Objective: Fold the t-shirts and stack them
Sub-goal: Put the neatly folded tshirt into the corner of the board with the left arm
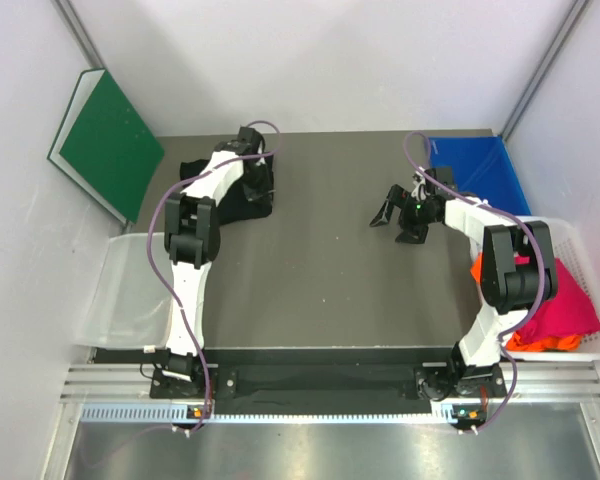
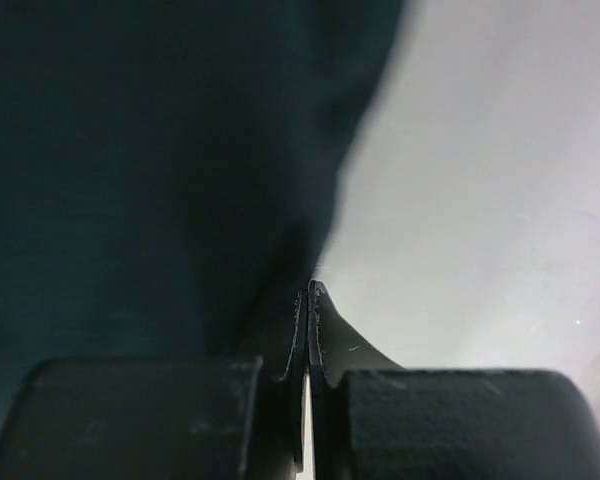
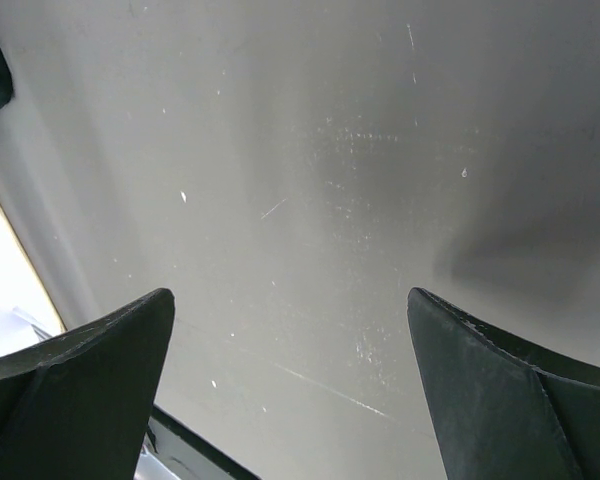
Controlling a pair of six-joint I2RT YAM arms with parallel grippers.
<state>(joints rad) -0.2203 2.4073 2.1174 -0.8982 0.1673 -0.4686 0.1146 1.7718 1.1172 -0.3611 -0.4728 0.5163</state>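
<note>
The large black t-shirt (image 1: 235, 203) lies bunched at the far left of the grey table (image 1: 320, 270). My left gripper (image 1: 261, 190) is down on its right edge. In the left wrist view the jaws (image 2: 309, 290) are pressed together, and the black cloth (image 2: 130, 150) runs down to their tips, so they seem to pinch its edge. My right gripper (image 1: 398, 225) is open and empty, hovering over bare table right of centre, as the right wrist view (image 3: 290, 310) shows. A magenta-pink t-shirt (image 1: 565, 300) and an orange t-shirt (image 1: 540, 343) lie in the white basket (image 1: 592, 352) at the right.
A green board (image 1: 110, 140) leans on the left wall. A blue cloth or sheet (image 1: 475, 170) lies at the back right. A clear plastic bin (image 1: 115, 290) sits off the table's left edge. White walls close in the back and sides.
</note>
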